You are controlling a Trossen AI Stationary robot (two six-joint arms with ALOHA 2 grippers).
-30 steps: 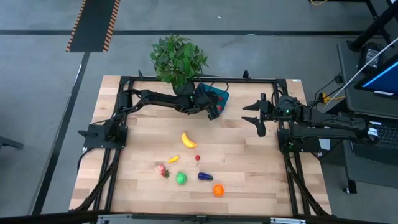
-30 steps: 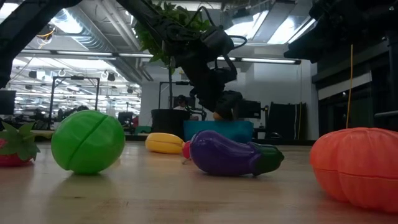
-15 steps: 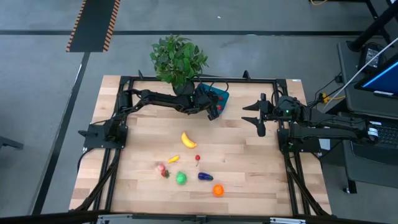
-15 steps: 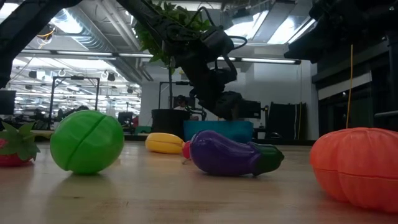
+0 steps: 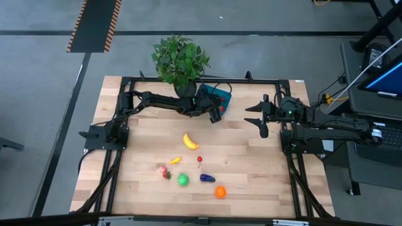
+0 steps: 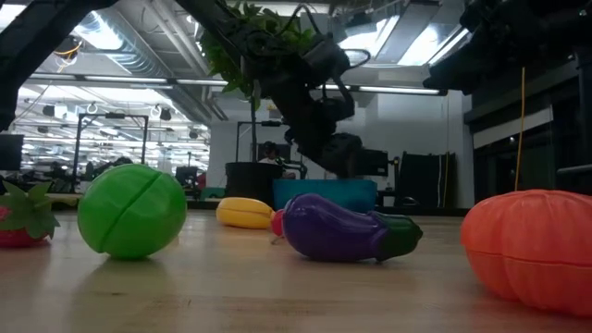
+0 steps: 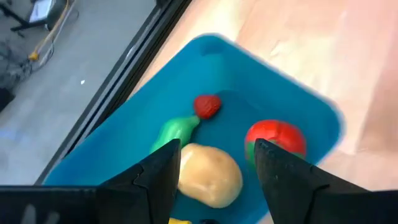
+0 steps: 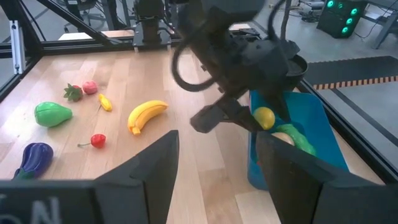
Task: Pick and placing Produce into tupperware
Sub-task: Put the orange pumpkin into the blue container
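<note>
Eight small toy produce pieces lie loose on the pale wooden table (image 5: 251,169): a yellow banana (image 5: 190,141), a small yellow piece (image 5: 175,161), a red cherry (image 5: 200,159), a red strawberry (image 5: 164,171), a pink piece, a green pear-shaped piece (image 5: 183,180), a purple eggplant (image 5: 207,178) and an orange piece (image 5: 220,192). The teal-blue rectangular plastic tupperware (image 7: 298,106) sits at the far edge beside the leafy potted plant (image 5: 179,59); it holds a tan potato (image 7: 211,174), a red tomato (image 7: 280,137), a small red piece (image 7: 207,106) and a green piece (image 7: 177,129). The left gripper (image 7: 214,169) hangs over the container, fingers apart, grasping nothing. The right gripper (image 5: 260,117) waits near the right edge, fingers spread and empty.
</note>
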